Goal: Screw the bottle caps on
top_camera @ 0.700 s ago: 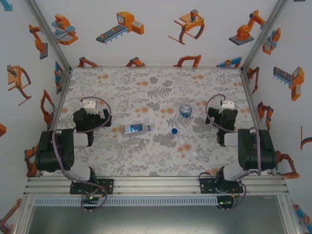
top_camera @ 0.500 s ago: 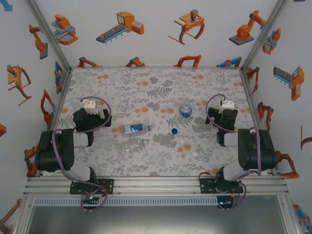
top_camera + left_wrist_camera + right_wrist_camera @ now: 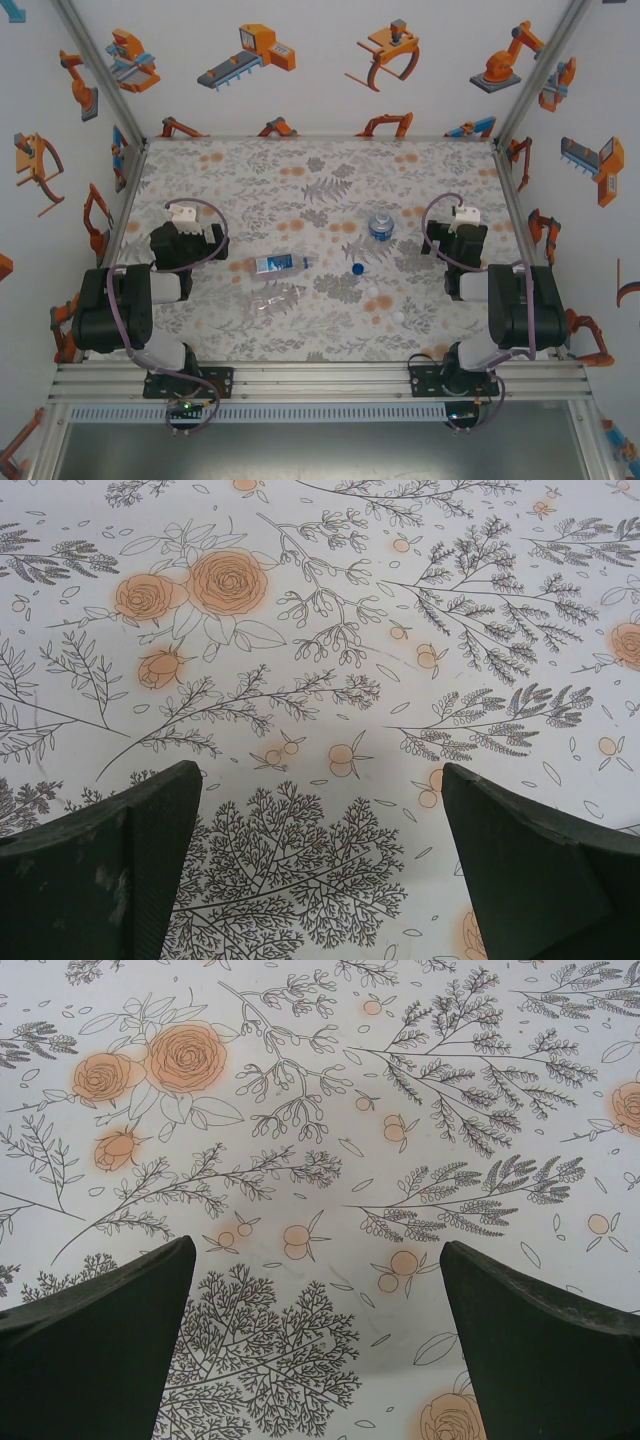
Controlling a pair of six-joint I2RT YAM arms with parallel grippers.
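Nothing is shifting yet: left claw (image 3: 320, 815) and right claw (image 3: 315, 1285) are hanging wide, empty. The blue cap (image 3: 357, 269) is waiting at seven o'clock from the upright bottle (image 3: 379, 226).

Right pincer (image 3: 318, 1345) spread wide above floral mat (image 3: 330, 1110).

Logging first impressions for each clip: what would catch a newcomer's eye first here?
Three bottles sit mid-way across the flowered mat: an upright bottle, a labelled bottle lying flat, and a clear bottle lying nearer the arms. Loose beside them lie a blue cap, a white cap and a second white cap. The left end effector and right end effector hang open over bare mat.
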